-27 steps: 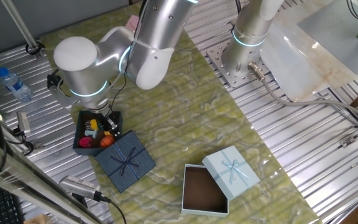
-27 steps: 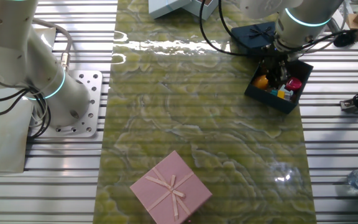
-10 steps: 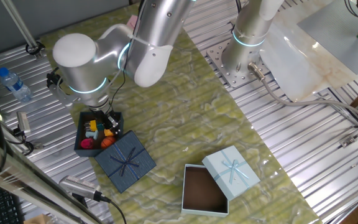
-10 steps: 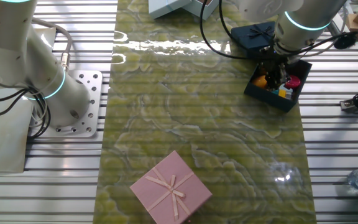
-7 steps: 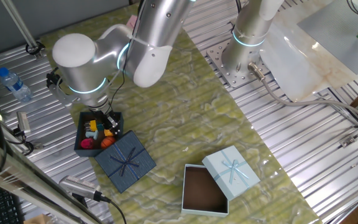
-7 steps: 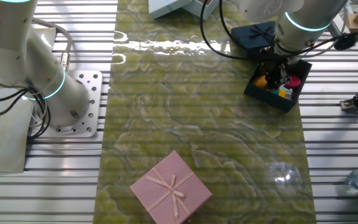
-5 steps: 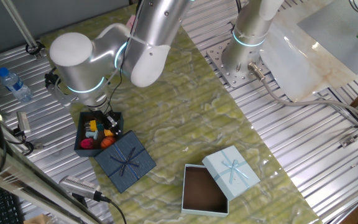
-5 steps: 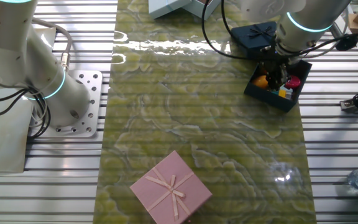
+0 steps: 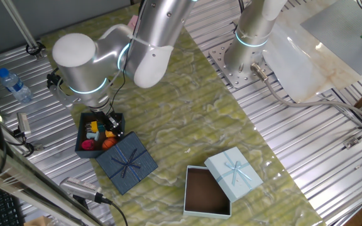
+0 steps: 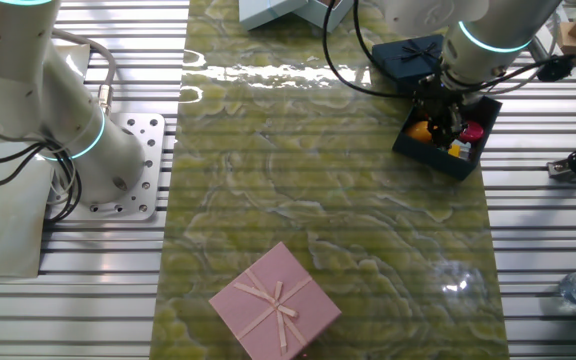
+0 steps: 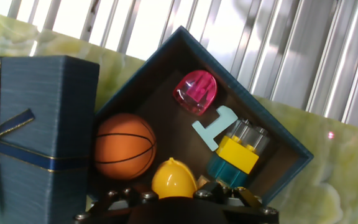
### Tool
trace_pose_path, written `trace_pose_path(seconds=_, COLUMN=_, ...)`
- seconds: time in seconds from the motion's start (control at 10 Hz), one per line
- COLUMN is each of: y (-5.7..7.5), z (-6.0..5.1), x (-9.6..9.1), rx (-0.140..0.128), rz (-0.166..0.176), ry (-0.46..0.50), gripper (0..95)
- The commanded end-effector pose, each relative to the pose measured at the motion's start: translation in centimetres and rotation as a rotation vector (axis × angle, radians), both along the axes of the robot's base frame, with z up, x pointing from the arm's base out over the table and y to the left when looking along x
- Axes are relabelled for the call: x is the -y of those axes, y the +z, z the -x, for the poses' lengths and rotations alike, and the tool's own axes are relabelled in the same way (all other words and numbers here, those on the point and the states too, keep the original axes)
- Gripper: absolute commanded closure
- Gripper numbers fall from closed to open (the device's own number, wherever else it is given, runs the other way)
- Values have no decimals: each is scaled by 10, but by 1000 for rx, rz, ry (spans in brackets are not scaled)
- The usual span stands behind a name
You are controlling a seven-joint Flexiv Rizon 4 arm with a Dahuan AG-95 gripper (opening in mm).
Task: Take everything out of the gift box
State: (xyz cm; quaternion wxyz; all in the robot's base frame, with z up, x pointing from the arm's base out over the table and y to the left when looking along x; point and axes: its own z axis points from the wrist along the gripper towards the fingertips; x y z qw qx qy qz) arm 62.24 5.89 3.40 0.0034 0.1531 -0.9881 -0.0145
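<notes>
The gripper (image 9: 110, 123) hangs inside the open gift box (image 9: 80, 135) at the surface's edge, beside its lid (image 9: 126, 162); its jaws' state cannot be told, fingertips cut off in the hand view above a yellow toy (image 11: 174, 178), orange ball (image 11: 124, 146), pink piece (image 11: 195, 92) and teal block (image 11: 236, 152)

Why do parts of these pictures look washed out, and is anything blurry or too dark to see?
Hand view: the ribbed metal table behind the dark navy gift box is blown out white, and the gripper is a dark blur. The other fixed view: glare streaks the glossy green mat. One fixed view: evenly lit and sharp.
</notes>
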Motion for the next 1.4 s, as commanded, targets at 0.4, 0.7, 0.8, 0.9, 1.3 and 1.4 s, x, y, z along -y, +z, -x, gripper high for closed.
trace_pose_path(seconds=0.4, y=-1, z=-1, x=-5, rx=-14, rz=-88, ry=-4, gripper=570)
trace_pose_path(seconds=0.7, y=-2, z=-1, x=-4, rx=-14, rz=-45, ry=-3, gripper=570)
trace_pose_path(seconds=0.8, y=-2, z=-1, x=-4, rx=-15, rz=-39, ry=2, gripper=570)
trace_pose_path(seconds=0.9, y=-2, z=-1, x=-4, rx=-13, rz=-33, ry=15, gripper=380)
trace_pose_path(seconds=1.3, y=-1, z=0, x=-3, rx=2, rz=6, ry=46, gripper=380)
trace_pose_path(seconds=1.4, y=-2, z=0, x=-3, rx=1, rz=5, ry=41, gripper=380)
